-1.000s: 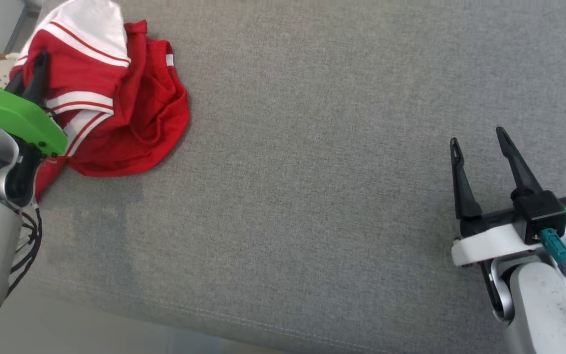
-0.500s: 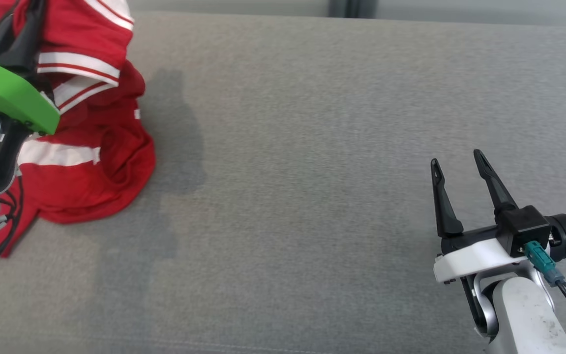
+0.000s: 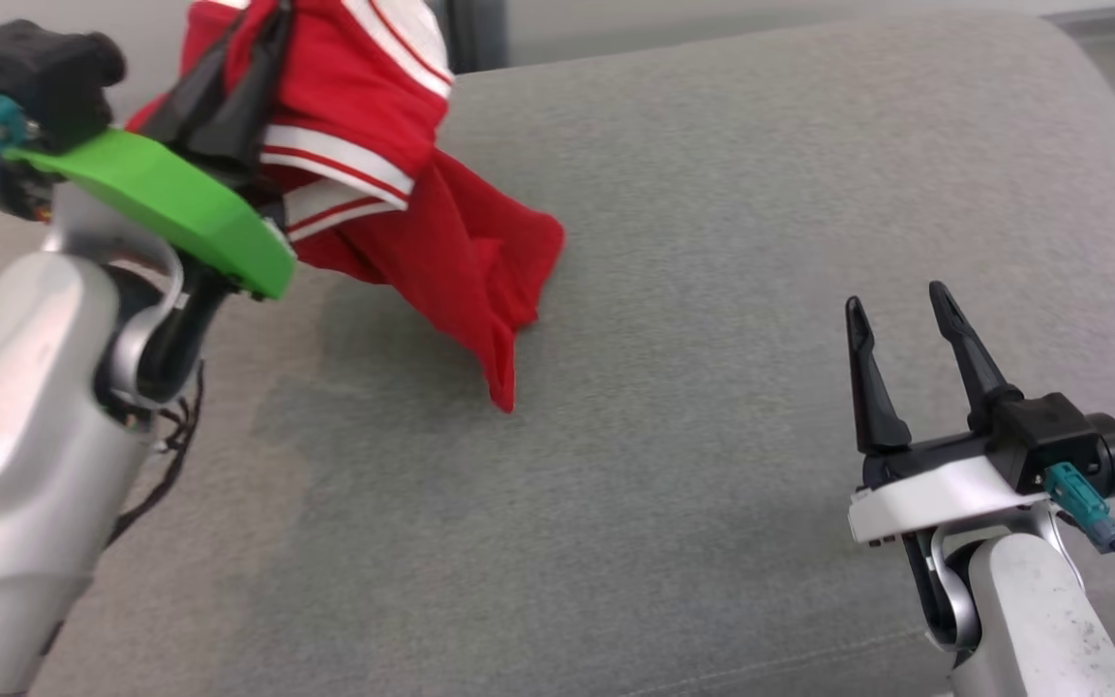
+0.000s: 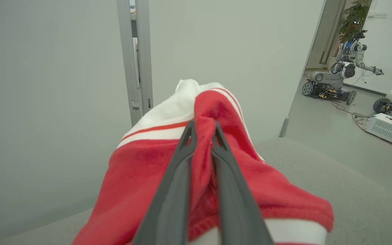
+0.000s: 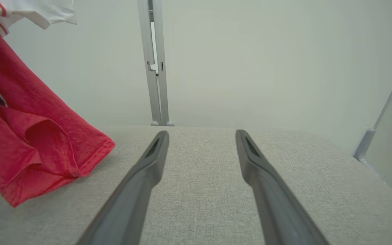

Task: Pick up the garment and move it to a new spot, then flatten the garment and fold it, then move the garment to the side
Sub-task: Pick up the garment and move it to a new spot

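Note:
The garment (image 3: 403, 203) is a red shirt with white striped trim. It hangs from my left gripper (image 3: 262, 24), which is shut on a bunch of its cloth at the upper left of the head view. Its lower corner trails down onto the grey cushion (image 3: 712, 242). In the left wrist view the two fingers pinch the red fabric (image 4: 206, 149) between them. My right gripper (image 3: 896, 305) stands open at the lower right above the cushion, holding nothing. The right wrist view shows its spread fingers (image 5: 151, 163) and the garment (image 5: 36, 136) hanging to their left.
A pale wall with a grey vertical post (image 5: 155, 64) rises behind the cushion. Through a doorway in the left wrist view stand another wheeled robot (image 4: 339, 75) and a white box (image 4: 390, 127) on the floor. The cushion's rounded far corner (image 3: 1080, 68) is at upper right.
The camera view has shifted. My left gripper has lifted the garment off the cushion and carried it rightward; it now hangs with only its lower corner touching. The right gripper stays open.

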### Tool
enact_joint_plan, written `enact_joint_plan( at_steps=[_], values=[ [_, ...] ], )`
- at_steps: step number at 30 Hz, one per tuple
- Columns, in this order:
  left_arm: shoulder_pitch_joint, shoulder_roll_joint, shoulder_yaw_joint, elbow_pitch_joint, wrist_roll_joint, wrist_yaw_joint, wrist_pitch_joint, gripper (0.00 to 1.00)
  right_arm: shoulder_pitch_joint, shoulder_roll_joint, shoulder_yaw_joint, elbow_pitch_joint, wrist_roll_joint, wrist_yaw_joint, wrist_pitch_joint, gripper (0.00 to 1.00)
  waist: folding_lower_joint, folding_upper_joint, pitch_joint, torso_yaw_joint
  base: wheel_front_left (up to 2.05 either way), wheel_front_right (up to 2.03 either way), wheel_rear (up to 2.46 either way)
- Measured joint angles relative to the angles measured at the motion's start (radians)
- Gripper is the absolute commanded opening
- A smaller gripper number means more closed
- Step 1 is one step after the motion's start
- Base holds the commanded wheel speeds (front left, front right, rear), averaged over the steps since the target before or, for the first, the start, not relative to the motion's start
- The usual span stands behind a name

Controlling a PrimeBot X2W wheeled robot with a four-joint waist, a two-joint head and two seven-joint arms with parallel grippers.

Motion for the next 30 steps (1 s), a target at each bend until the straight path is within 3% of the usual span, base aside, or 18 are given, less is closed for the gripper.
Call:
enact_joint_plan(
  at_steps=[8,13,19,21,22,23,27,30],
  values=[
    [-0.012,-0.118,-0.102,0.099,0.054,-0.032,-0.036,0.0,-0.021,-0.001,-0.005,-0.02,0.03,0.0,0.0,1.0,0.0,0.0,0.046,-0.115,0.0,0.0,0.0],
    [-0.009,-0.184,-0.184,0.232,0.106,-0.06,-0.096,0.0,-0.04,-0.001,0.001,-0.028,0.045,0.0,0.0,1.0,0.0,0.0,0.109,-0.146,0.0,0.0,0.0],
    [0.005,-0.219,-0.288,0.402,0.179,-0.087,-0.194,0.01,-0.053,0.0,0.021,-0.031,0.057,0.0,0.0,1.0,0.0,0.0,0.171,-0.169,0.0,0.0,0.0],
    [0.001,-0.233,-0.313,0.442,0.199,-0.088,-0.213,0.4,-0.054,0.0,0.023,-0.031,0.057,0.0,0.0,1.0,0.0,0.0,0.184,-0.172,0.0,0.0,0.0],
    [0.0,-0.241,-0.324,0.461,0.209,-0.088,-0.224,0.86,-0.053,0.0,0.024,-0.03,0.057,0.0,0.0,1.0,0.0,0.0,0.187,-0.171,0.0,0.0,0.0],
    [0.0,-0.25,-0.327,0.475,0.214,-0.089,-0.235,1.0,-0.053,0.0,0.026,-0.028,0.055,0.0,0.0,1.0,0.0,0.0,0.188,-0.168,0.0,0.0,0.0],
    [0.01,-0.27,-0.298,0.483,0.233,-0.085,-0.258,1.0,-0.028,0.001,0.035,-0.019,0.044,0.0,0.0,1.0,0.0,0.0,0.169,-0.163,0.0,0.0,0.0],
    [0.066,-0.277,-0.207,0.393,0.257,-0.044,-0.262,1.0,-0.008,0.001,0.039,-0.013,0.03,0.0,0.0,1.0,0.0,0.0,0.14,-0.155,0.0,0.0,0.0]
  ],
)
